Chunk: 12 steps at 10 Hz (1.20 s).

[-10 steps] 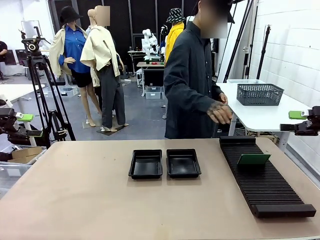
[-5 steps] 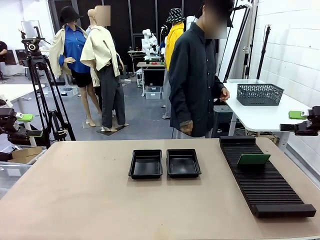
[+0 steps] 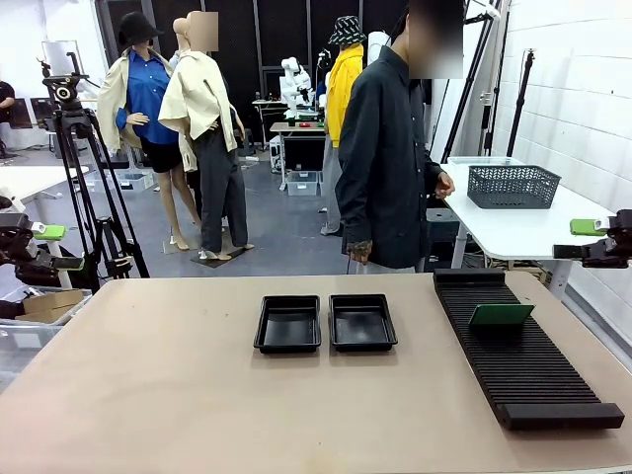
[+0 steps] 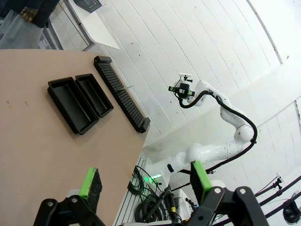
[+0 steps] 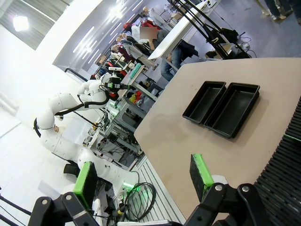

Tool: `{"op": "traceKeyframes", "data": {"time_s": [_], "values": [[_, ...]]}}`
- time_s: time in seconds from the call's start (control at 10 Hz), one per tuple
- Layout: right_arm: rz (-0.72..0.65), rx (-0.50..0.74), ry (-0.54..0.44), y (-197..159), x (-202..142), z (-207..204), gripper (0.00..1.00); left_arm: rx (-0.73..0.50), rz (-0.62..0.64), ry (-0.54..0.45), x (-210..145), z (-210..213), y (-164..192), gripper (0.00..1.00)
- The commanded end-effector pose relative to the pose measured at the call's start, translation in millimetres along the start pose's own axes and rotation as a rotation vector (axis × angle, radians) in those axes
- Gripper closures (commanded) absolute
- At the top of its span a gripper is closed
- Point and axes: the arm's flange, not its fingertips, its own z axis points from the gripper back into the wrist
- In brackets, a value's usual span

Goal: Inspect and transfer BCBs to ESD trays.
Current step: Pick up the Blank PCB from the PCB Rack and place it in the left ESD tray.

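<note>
Two empty black ESD trays point(image 3: 287, 324) point(image 3: 362, 322) sit side by side at the table's middle. One green BCB point(image 3: 501, 315) stands in the long black slotted rack point(image 3: 523, 365) on the right. My left gripper point(image 3: 57, 248) hangs open off the table's left edge, holding nothing. Off the right edge, my right gripper point(image 3: 592, 239) is likewise open and holds nothing. In the left wrist view the open gripper point(image 4: 145, 181) looks over the trays point(image 4: 70, 106) and rack point(image 4: 121, 93). From the right wrist, the open gripper point(image 5: 143, 179) faces the trays point(image 5: 232, 109).
A person in a dark shirt point(image 3: 385, 148) stands behind the table's far edge, near the rack's far end, hands off the table. A white side table with a grey basket point(image 3: 513, 185) is behind at the right. A tripod point(image 3: 84, 168) stands at the left.
The person has drawn the hand back from near the rack and straightened up, turning side-on. Both arms and the board have stayed still.
</note>
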Motion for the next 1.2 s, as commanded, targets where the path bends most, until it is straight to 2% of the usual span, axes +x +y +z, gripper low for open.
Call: {"op": "traceKeyframes", "data": {"time_s": [0.0, 1.1], "values": [[0.0, 0.011, 0.001, -0.2, -1.1, 0.7, 0.0, -0.002, 0.007, -0.003, -0.4, 1.1, -0.8, 0.0], [0.0, 0.011, 0.001, -0.2, -1.1, 0.7, 0.0, -0.002, 0.007, -0.003, -0.4, 1.1, -0.8, 0.0]]}}
